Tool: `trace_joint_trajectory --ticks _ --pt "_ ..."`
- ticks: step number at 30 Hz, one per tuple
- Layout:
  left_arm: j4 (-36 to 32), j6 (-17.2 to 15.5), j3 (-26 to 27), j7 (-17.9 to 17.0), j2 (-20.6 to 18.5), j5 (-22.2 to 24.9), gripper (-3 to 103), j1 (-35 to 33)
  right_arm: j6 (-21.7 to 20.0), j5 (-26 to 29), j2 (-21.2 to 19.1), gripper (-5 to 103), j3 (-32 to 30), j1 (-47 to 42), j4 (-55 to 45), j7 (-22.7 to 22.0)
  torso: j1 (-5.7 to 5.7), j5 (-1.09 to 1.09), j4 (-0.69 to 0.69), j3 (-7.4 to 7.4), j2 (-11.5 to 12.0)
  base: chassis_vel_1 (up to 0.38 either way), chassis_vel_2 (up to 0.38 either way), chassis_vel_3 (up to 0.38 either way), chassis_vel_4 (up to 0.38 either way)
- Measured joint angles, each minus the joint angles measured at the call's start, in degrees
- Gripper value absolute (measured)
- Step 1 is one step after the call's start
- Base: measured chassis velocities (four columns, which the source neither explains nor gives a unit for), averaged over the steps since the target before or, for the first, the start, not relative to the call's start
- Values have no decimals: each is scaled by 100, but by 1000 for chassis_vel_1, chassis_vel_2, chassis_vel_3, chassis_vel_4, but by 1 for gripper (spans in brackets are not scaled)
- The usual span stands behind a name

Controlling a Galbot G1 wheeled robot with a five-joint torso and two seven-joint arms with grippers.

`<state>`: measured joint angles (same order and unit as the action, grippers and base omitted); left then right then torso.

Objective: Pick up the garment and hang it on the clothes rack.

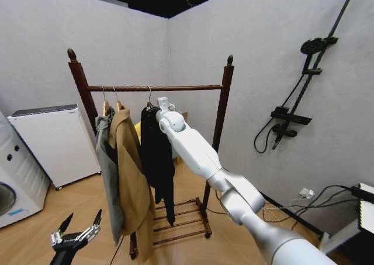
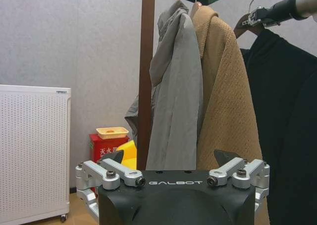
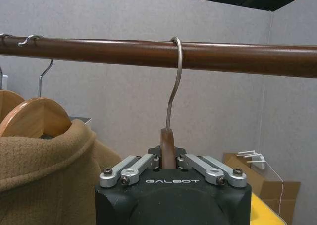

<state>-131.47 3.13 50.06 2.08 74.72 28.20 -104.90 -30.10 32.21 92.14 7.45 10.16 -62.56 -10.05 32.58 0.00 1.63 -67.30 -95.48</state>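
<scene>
The garment (image 1: 156,154) is a black jacket hanging from the top bar of the clothes rack (image 1: 158,88), to the right of two other coats. Its metal hanger hook (image 3: 174,76) sits over the dark wooden bar (image 3: 223,56). My right gripper (image 1: 163,104) is stretched out to the hanger and shut on its wooden neck (image 3: 167,145) just below the bar. In the left wrist view the garment (image 2: 287,111) hangs at the far side. My left gripper (image 1: 79,227) hangs low at the front left, open and holding nothing.
A tan coat (image 1: 131,171) and a grey jacket (image 1: 108,171) hang left of the garment. A white appliance (image 1: 55,142) and a washing machine (image 1: 11,189) stand at the left. A black shower pole (image 1: 310,72) and floor cables (image 1: 327,198) are on the right.
</scene>
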Motion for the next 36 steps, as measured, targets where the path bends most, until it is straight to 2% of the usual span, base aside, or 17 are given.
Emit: trace_joint_trajectory --ticks 5,6,9,12,14,17,18,19,20,21,24,25,27,30,33,35,36 --pt "0 0 0 0 0 0 100 0 39 -31 0 30 -3 -50 -47 86 0 0 -1 0 0 0 0 0 0" --pt "0 0 0 0 0 0 100 0 39 -31 0 30 -3 -50 -47 86 0 0 -1 0 0 0 0 0 0" --pt "0 0 0 0 0 0 100 0 93 44 0 46 -50 -53 -224 83 0 0 -1 -1 0 0 0 0 0" --pt "0 0 0 0 0 0 100 0 89 140 0 51 -101 -38 -421 28 0 0 -1 -1 0 0 0 0 0" --pt "0 0 0 0 0 0 100 0 34 285 -2 62 -120 -43 -745 -122 0 0 0 0 0 0 0 0 0" --pt "-1 0 0 1 0 0 100 0 -5 449 -10 68 -106 -103 -1043 -262 0 0 0 0 0 0 0 0 0" --pt "-1 0 0 2 0 0 100 0 -96 729 -196 73 -65 -269 -1509 -453 -1 -2 -7 1 0 0 0 0 0" --pt "0 0 0 -1 0 0 100 0 -178 918 -437 84 -58 -473 -1866 -574 -1 -2 -6 0 0 0 0 0 0" --pt "0 0 0 -1 0 0 100 0 -245 1103 -718 84 -59 -719 -2224 -680 0 -1 -4 0 0 0 0 0 0" --pt "0 0 0 -1 0 0 100 0 -245 1103 -718 84 -59 -719 -2224 -680 0 -1 -4 0 0 0 0 0 0" --pt "0 0 0 -1 0 0 100 2 -465 1413 -1323 97 -126 -1490 -3320 -944 0 2 4 0 0 -17 -13 -6 -3" --pt "0 0 0 -1 0 0 100 2 -465 1413 -1323 97 -126 -1490 -3320 -944 0 2 4 0 0 -50 -39 -19 -8" --pt "0 0 0 1 0 0 100 0 -526 1425 -1576 100 -245 -2065 -3878 -1031 0 2 1 -1 0 -25 -4 11 -4" --pt "0 0 0 0 0 0 100 1 -530 1338 -1661 100 -383 -2404 -4085 -1037 0 2 -2 0 0 0 0 0 0" --pt "0 0 0 1 0 0 100 0 -440 716 -1894 100 -1073 -3690 -4513 -763 0 3 -1 -1 0 0 0 0 0" --pt "0 0 0 -1 0 0 100 0 -405 584 -1923 100 -1234 -3887 -4573 -679 0 3 0 -1 1 0 0 0 0" --pt "0 0 0 -1 0 0 100 0 -364 159 -1964 100 -1734 -4438 -4776 -429 -1 2 2 0 0 0 0 0 0"
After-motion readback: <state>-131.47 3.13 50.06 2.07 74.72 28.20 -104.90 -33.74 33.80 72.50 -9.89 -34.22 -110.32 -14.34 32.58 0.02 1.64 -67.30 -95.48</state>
